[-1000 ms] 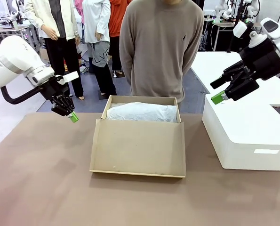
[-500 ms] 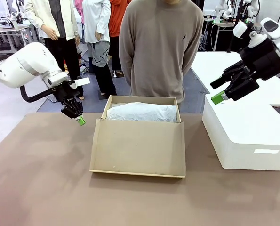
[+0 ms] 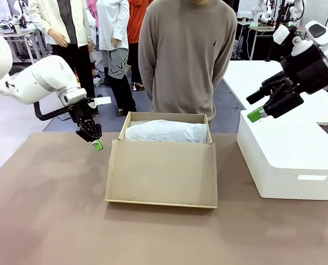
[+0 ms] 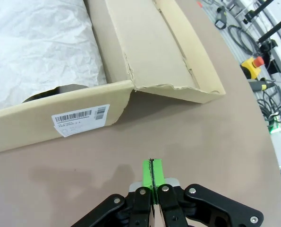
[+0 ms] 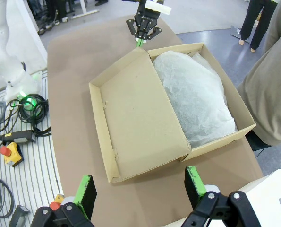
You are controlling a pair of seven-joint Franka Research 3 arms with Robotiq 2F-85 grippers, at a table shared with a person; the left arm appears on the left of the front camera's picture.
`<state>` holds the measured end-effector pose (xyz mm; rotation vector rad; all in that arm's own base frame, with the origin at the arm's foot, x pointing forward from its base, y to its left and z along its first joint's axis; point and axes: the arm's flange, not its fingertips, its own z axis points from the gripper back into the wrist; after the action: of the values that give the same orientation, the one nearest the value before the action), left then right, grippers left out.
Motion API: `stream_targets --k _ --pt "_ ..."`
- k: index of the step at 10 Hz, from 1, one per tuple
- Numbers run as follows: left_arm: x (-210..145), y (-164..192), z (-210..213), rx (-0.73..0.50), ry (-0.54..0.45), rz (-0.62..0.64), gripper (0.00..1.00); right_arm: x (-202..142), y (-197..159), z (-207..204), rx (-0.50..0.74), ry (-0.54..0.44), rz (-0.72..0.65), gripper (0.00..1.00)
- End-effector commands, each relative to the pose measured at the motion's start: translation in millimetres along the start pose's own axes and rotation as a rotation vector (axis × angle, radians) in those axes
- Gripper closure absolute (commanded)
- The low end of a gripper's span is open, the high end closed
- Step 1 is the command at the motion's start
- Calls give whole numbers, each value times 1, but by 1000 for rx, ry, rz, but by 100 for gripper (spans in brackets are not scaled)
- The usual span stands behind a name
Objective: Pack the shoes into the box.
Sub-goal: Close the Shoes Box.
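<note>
The brown cardboard box (image 3: pixel 121 128) lies open mid-table, its lid flap (image 3: pixel 161 174) folded down toward me. Crumpled white tissue paper (image 3: pixel 166 131) fills the tray and hides the shoes; in the left wrist view a dark glossy edge (image 4: pixel 60 90) peeks from under the tissue (image 4: pixel 36 47). My left gripper (image 3: pixel 98 144) hangs shut and empty just left of the box's near-left corner (image 4: pixel 131 87), above the tabletop; it also shows as the left gripper (image 5: pixel 140 40) in the right wrist view. My right gripper (image 3: pixel 253 106) is open and empty, high to the box's right, and looks down on the box (image 5: pixel 131 118) between its fingertips (image 5: pixel 86 189).
A large white rounded box (image 3: pixel 288 160) stands at the table's right side under the right arm. A person in a grey-brown sweater (image 3: pixel 188 55) stands behind the cardboard box, hands behind the back. Bare brown tabletop (image 3: pixel 48 210) spreads to the left and front.
The left gripper has moved right and slightly down, closer to the box's left corner, still shut. The right arm, the box and the person have stayed put.
</note>
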<state>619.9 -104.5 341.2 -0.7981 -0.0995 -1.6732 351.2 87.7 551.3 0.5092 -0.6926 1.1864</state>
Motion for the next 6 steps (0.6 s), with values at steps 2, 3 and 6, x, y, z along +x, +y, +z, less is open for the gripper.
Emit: stream_targets --k 2,3,6 --pt "0 7 -3 -16 -20 9 100 1 -2 -2 11 -34 21 0" --pt "1 9 -8 -15 -28 9 100 1 -2 -2 11 -34 21 0" --pt "1 8 -23 -16 -49 9 100 1 -2 -2 11 -34 21 0"
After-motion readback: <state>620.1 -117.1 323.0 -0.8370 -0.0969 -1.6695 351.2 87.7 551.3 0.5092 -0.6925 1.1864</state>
